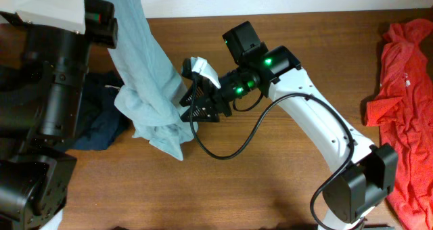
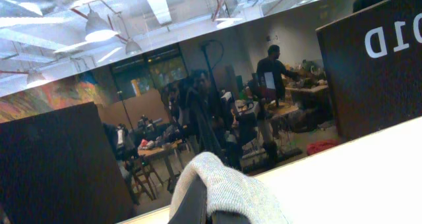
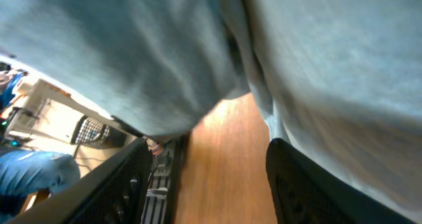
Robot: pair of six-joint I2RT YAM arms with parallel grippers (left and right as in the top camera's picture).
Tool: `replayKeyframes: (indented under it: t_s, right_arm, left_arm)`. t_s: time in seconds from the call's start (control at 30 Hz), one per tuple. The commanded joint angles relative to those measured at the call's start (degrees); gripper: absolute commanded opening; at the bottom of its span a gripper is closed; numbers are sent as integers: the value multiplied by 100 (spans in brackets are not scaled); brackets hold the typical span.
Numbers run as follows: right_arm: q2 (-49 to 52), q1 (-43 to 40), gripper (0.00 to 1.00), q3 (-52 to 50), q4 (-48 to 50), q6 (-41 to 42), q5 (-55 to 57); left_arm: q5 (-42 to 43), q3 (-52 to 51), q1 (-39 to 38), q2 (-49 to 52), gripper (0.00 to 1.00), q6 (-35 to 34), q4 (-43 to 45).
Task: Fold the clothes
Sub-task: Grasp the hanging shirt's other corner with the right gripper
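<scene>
The T-shirt (image 1: pixel 145 74) hangs from the raised left gripper, a long pale teal drape. It runs from the top edge of the overhead view down to a bunched lower end that touches the table (image 1: pixel 270 189) left of centre. Its top is out of frame past that edge.

In the left wrist view the cloth (image 2: pixel 231 188) is heaped over a dark finger (image 2: pixel 193 204) of the left gripper (image 2: pixel 206 207). The gripper is clamped on the shirt and carries it, though the gap between its jaws is covered.

The right gripper (image 1: pixel 184 107) reaches in from the right and meets the hanging shirt low down at its right edge. Its wrist view shows the fingers (image 3: pixel 125 184) spread wide with bare wood between them. The cloth (image 3: pixel 316 66) sags across the top of the frame, just ahead of the fingertips, and nothing is pinched, so the right gripper (image 3: pixel 211 148) is released.

A navy garment (image 1: pixel 101 125) lies crumpled on the table just left of the shirt's lower end, partly under the left arm and touching or nearly touching the shirt. A red garment (image 1: pixel 406 115) sprawls along the right edge, well apart. The right arm (image 1: pixel 318 122) slants from the near right toward centre, and its black cable (image 1: pixel 216 149) loops onto the wood beside the shirt's hem.
</scene>
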Motion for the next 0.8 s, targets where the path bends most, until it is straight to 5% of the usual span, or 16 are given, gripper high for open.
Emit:
replayKeyframes:
  t_s: [0.0, 0.77]
  right_arm:
    - [20, 42, 59, 28, 63, -85, -616]
    - [20, 389, 57, 28, 354, -61, -1169]
  left_arm:
    - [-66, 144, 28, -90, 0, 70, 48]
    - [-66, 144, 28, -90, 0, 68, -33]
